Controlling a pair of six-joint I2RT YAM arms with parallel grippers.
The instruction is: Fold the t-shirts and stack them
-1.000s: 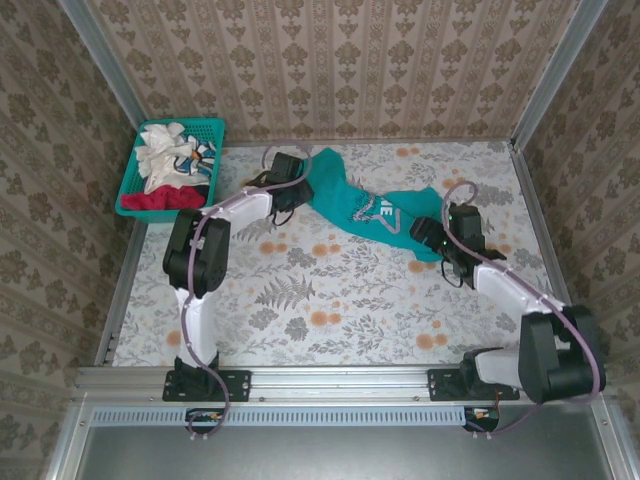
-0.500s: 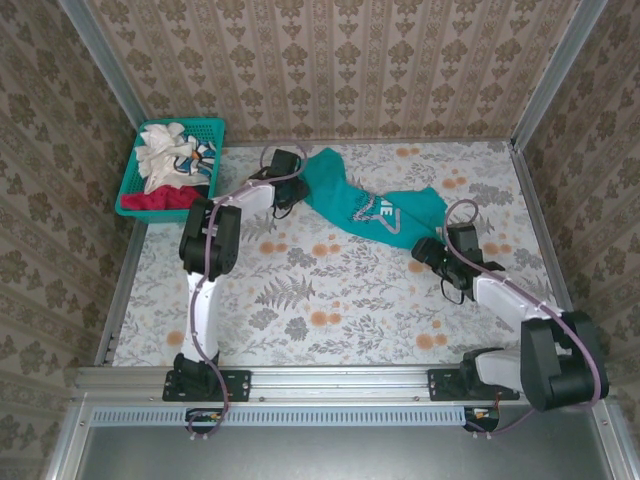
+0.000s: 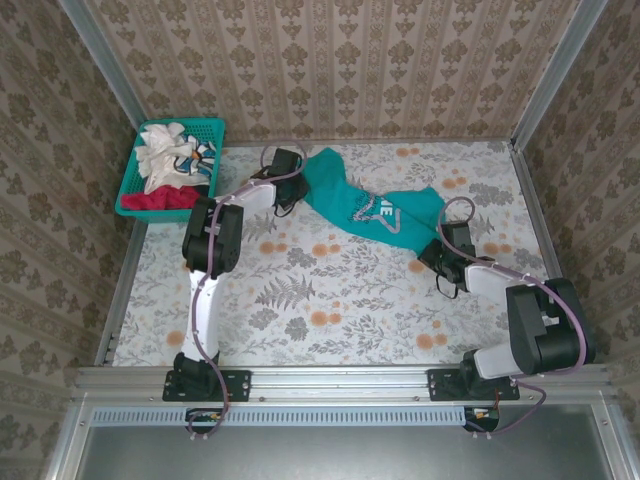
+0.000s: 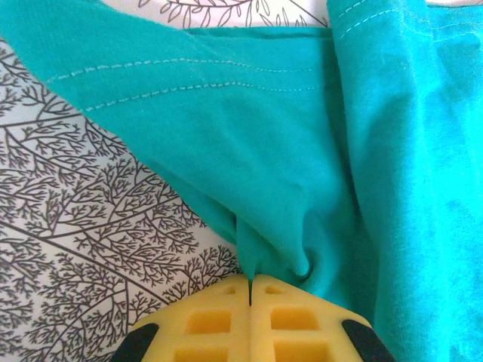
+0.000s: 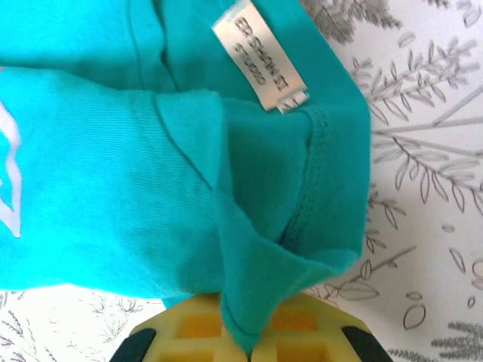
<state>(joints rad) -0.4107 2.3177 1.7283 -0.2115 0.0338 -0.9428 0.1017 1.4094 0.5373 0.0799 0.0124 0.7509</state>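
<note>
Left gripper (image 4: 250,285) pinched tight on the soft teal t-shirt (image 4: 302,151), stitched hem upper frame; right gripper (image 5: 241,332) clamps its crumpled fold.

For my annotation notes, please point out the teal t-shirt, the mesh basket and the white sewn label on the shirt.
teal t-shirt (image 3: 345,200), top external view, plain cloth near its middle.
mesh basket (image 3: 200,124), top external view, its far rim.
white sewn label (image 5: 260,64), right wrist view, middle of the label.

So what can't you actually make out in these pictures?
- Top view: white lettering on the teal t-shirt, mostly swallowed by folds.
- Top view: how many red and white shirts fill the basket; piled, too small.
- Right wrist view: the label, print too blurred to read.
</note>
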